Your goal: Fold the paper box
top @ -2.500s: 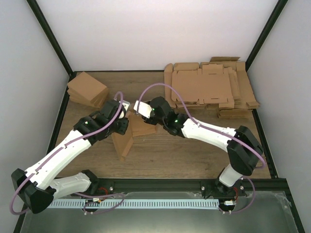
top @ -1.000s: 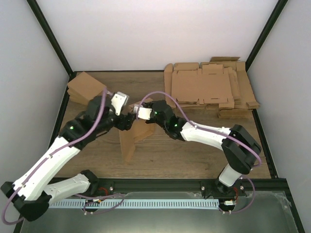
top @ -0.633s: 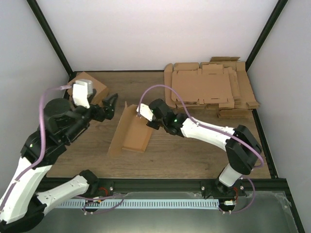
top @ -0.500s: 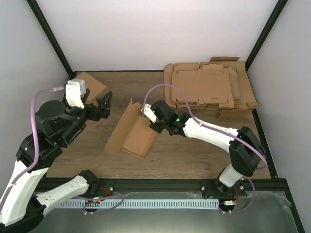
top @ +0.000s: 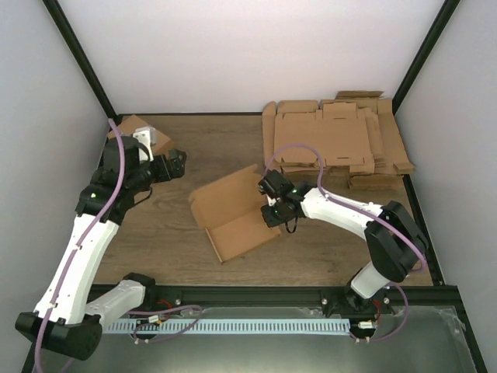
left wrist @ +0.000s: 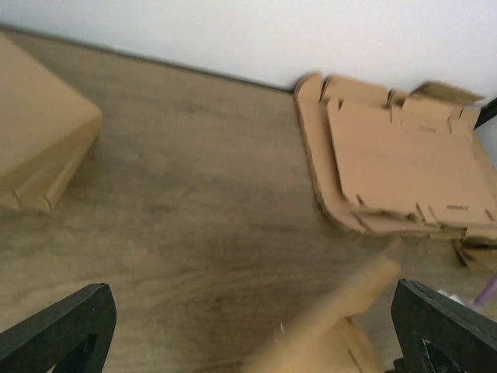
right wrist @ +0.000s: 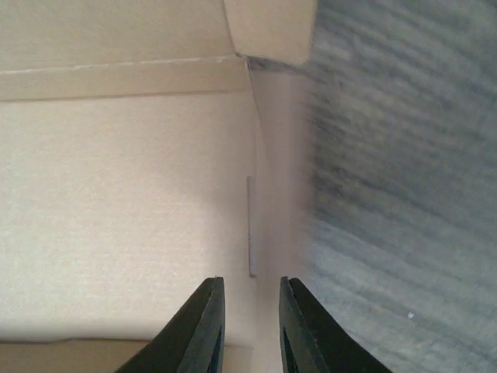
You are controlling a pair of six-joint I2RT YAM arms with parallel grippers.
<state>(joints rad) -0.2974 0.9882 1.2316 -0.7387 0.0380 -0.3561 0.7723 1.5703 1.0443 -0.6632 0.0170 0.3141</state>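
The paper box (top: pixel 231 214) lies on the table as an open brown cardboard piece, one panel flat and the other raised behind it. My right gripper (top: pixel 272 213) sits over its right edge. In the right wrist view the gripper (right wrist: pixel 252 311) has its jaws a narrow gap apart, straddling the blurred side wall of the box (right wrist: pixel 116 202). My left gripper (top: pixel 176 164) is wide open to the box's left and apart from it. Nothing lies between the fingers (left wrist: pixel 62 326) of that gripper (left wrist: pixel 250 315); a blurred corner of the box (left wrist: pixel 349 307) shows low on the right.
A thick pile of flat tabbed cardboard sheets (top: pixel 334 140) (left wrist: pixel 400 167) fills the back right. A pile of small folded boxes (top: pixel 144 128) (left wrist: pixel 35 148) stands at the back left, partly behind the left arm. Black frame posts border the table.
The left gripper opened, let go of the box and drew back to the left. The box dropped from standing upright to lying open on the table. The right jaws narrowed slightly.
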